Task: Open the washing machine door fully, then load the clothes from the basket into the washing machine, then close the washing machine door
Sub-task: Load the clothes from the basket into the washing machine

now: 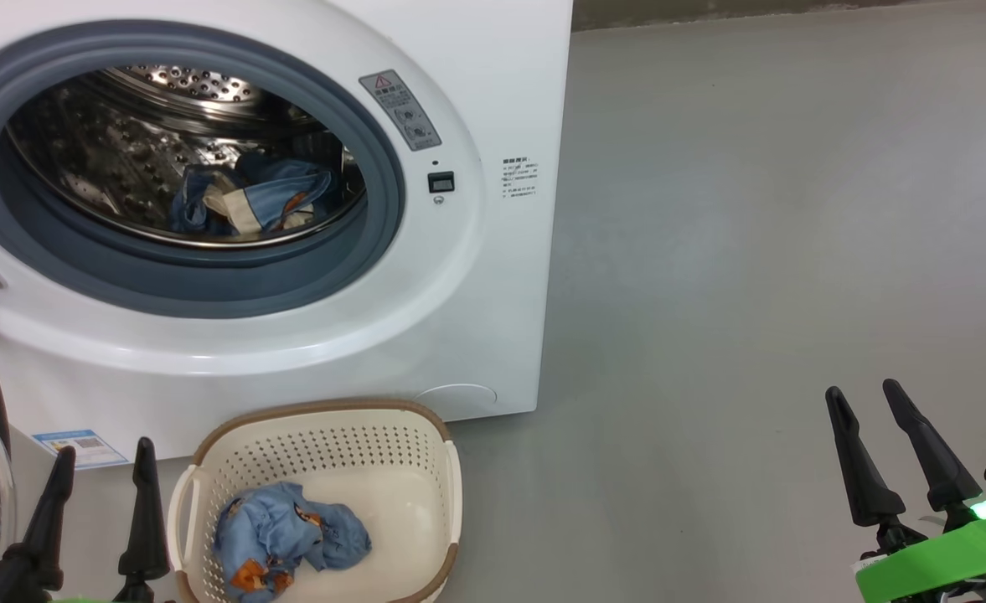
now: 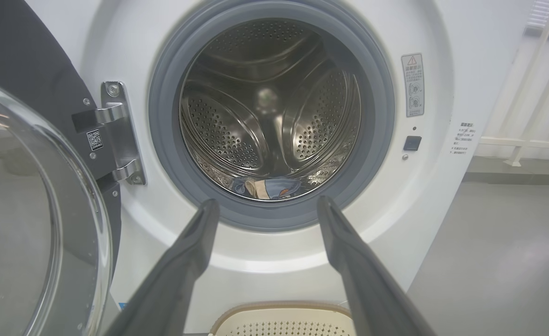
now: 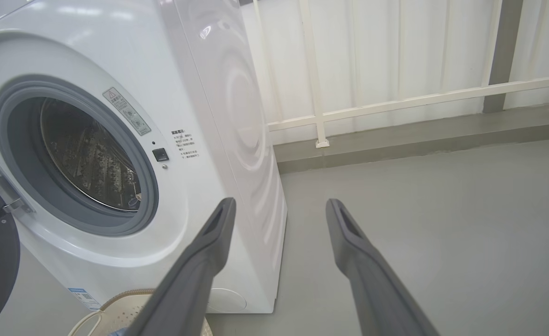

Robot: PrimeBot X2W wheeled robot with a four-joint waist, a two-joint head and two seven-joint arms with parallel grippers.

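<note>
clothes [image 1: 287,536] are seen bundled in the basket [image 1: 425,435], light blue with orange-brown prints, just to the right of the left gripper [image 1: 105,452] and slightly below its fingertips in the head view. that gripper's fingers are spread wide and nothing is held between them. straight ahead of it the washing machine [image 1: 493,293] is faced, and in the left wrist view the lower edge of the grey gasket [image 2: 274,217] is framed between the two fingers. another blue garment [image 1: 250,197] is seen lying at the bottom of the steel drum [image 1: 107,151], beyond the fingertips. the washing machine door [image 2: 31,210] is swung open on its hinge [image 2: 120,130], to the left of the left gripper and close beside it. the right gripper [image 1: 862,389] is likewise spread and empty, held over the grey floor [image 1: 752,251], well apart from the basket, with the machine's front right corner ahead and to its left.
</note>
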